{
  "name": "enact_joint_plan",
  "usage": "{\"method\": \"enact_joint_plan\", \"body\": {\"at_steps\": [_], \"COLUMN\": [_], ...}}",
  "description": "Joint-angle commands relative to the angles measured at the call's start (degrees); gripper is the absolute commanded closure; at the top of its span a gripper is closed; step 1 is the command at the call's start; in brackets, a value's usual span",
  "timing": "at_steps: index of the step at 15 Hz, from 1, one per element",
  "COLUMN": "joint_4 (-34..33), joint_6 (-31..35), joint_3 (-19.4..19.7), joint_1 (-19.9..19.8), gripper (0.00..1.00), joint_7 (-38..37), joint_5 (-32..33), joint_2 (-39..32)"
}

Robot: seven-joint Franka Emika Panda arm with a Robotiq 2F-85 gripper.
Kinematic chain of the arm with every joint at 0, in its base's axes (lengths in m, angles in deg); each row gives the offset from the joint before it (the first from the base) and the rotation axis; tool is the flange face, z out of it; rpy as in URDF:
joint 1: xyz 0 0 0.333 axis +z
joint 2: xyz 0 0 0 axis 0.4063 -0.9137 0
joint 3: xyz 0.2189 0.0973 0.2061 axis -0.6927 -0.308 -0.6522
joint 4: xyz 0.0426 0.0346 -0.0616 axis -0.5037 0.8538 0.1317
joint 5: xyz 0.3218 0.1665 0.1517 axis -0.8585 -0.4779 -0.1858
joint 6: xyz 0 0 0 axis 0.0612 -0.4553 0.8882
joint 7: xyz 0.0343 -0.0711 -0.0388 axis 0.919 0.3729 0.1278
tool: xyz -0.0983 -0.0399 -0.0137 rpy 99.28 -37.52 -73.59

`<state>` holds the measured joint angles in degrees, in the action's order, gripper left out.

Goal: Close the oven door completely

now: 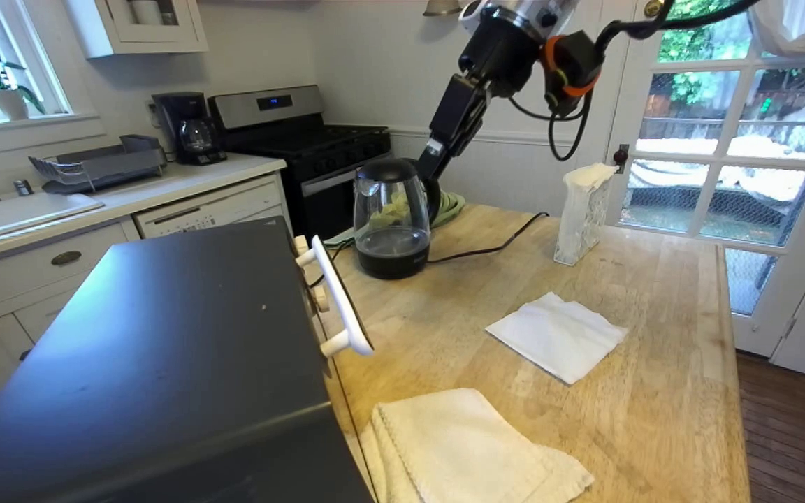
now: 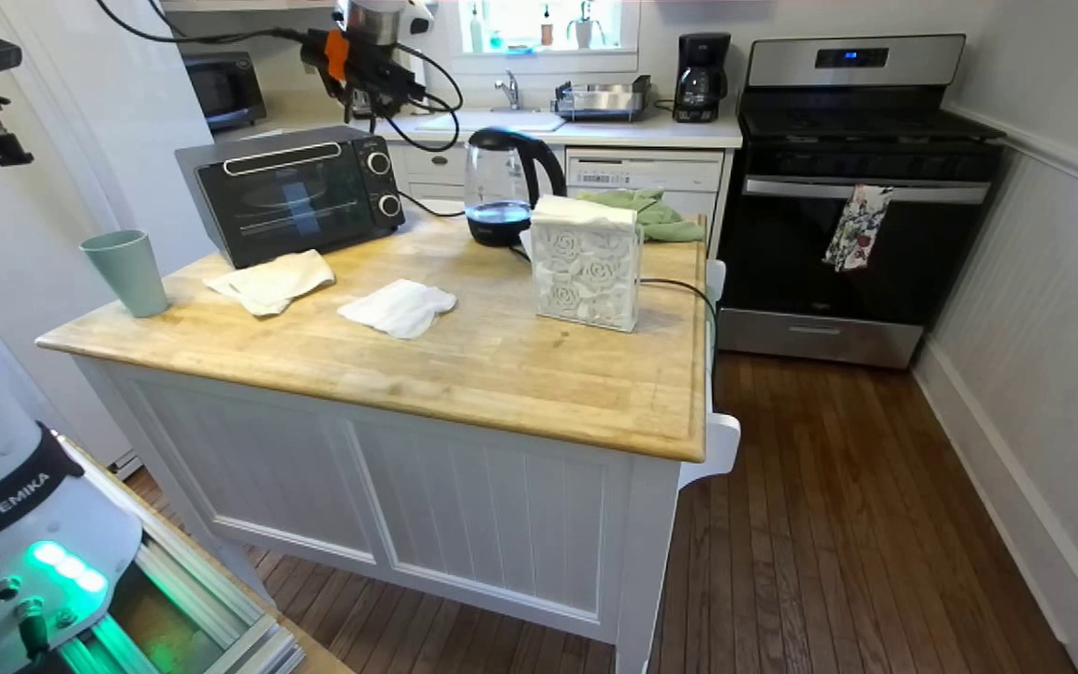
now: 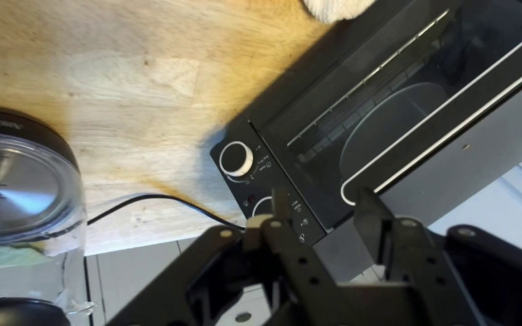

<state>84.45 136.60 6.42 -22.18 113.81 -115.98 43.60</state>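
Since the oven door is apparently sitting flush against the oven on the counter, the closing step is looking finished, and the fingers, spread apart, are probably needing only to withdraw.

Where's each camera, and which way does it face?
Wrist view: on the wrist, looking down at oven door and kettle; claw shows.
An exterior view: beside and above the oven, facing the range; wrist and claw show.
An exterior view: near the base, facing the oven's front; base and wrist show.
Both exterior views share kettle and napkin holder.
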Motion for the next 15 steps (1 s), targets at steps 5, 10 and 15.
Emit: {"method": "enact_joint_plan", "body": {"at_steps": [5,10,15], "joint_4": [16.1,16.6,17.2], "joint_6": [-1.8,-4.2,-4.4], "joint_3": [0.3,1.7,2.0], "joint_1": [-0.2,0.6,1.1], "gripper": [0.02,0.0,0.0], "joint_7": [-24.8,-31.1,-31.7], "joint_5": [29.1,37.4,38.1], "joint_2": [21.0,23.5,24.1]}}
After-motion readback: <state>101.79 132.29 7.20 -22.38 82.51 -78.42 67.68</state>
